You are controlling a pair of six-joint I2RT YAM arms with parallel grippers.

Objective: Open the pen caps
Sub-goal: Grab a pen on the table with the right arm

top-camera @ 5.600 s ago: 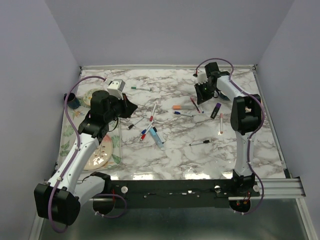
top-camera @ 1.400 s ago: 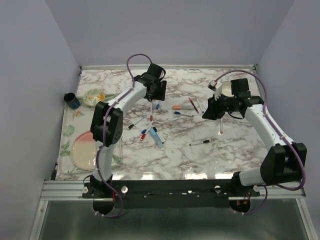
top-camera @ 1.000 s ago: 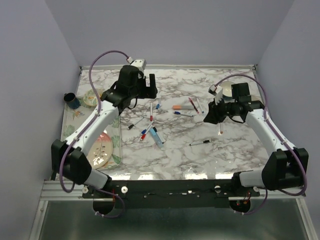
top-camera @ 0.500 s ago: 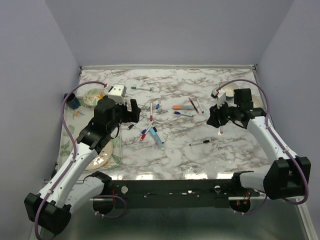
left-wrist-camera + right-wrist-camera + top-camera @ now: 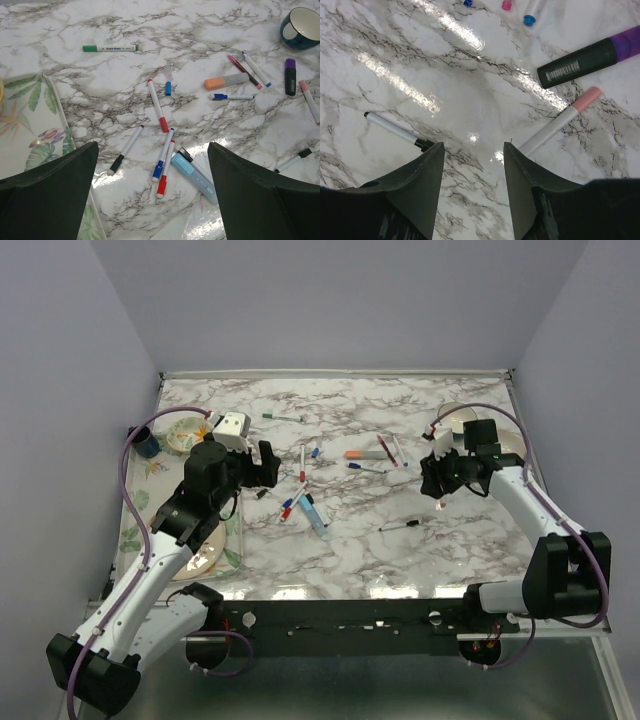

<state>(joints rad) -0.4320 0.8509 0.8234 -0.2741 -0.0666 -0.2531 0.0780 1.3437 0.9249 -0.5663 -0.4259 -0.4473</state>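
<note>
Capped pens lie scattered on the marble table point(image 5: 360, 560). My left gripper point(image 5: 152, 144) hovers open above a cluster: a black-capped pen point(image 5: 125, 150), a blue-capped pen point(image 5: 163, 161), a red-capped pen point(image 5: 165, 175) and a light blue highlighter point(image 5: 195, 177). Farther off lie a loose blue cap point(image 5: 168, 88), a green-capped pen point(image 5: 110, 48) and an orange highlighter point(image 5: 226, 81). My right gripper point(image 5: 473, 145) is open low over bare marble, between a black-capped pen point(image 5: 395, 130) and a pink-capped pen point(image 5: 560, 122). A purple highlighter point(image 5: 590, 60) lies beyond.
A floral mat point(image 5: 135, 510) along the left edge carries a teal cup point(image 5: 146, 444), a patterned bowl point(image 5: 185, 433) and a plate point(image 5: 205, 545). A blue bowl with a white inside point(image 5: 302, 25) stands at the far right.
My left arm has swung back from the far middle of the table to the left side. The right gripper has moved up and nearer the pink-capped pen and its jaws have widened.
</note>
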